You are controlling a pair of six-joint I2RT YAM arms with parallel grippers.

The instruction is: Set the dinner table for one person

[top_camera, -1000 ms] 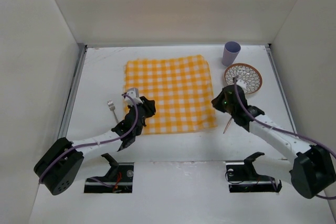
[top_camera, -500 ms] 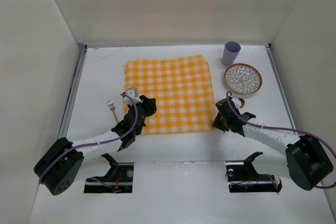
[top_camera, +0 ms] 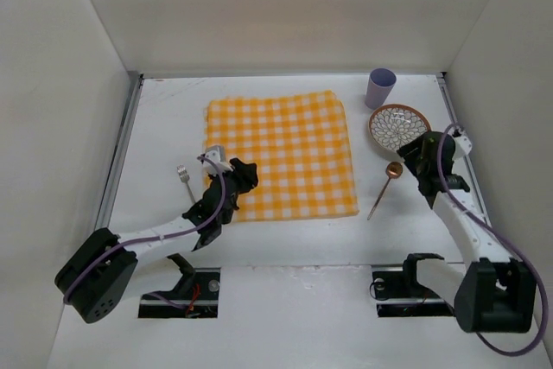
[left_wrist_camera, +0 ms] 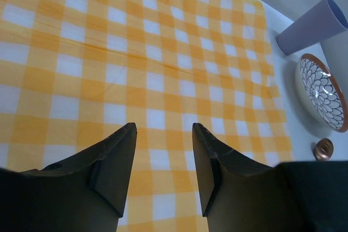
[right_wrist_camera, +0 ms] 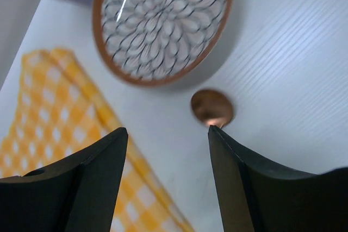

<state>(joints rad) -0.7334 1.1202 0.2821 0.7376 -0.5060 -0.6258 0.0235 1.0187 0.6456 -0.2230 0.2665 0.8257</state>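
Swung out from the edge of the cloth point(top_camera: 281, 153), the right hand point(top_camera: 424, 155) is held open, empty, beside the plate point(top_camera: 399, 127); the spoon point(top_camera: 382, 194) is left on the bench point(top_camera: 285, 239) between cloth and plate. The left hand point(left_wrist_camera: 163, 127) is spread open above the cloth. The plate could be tipped if its rim is clipped.
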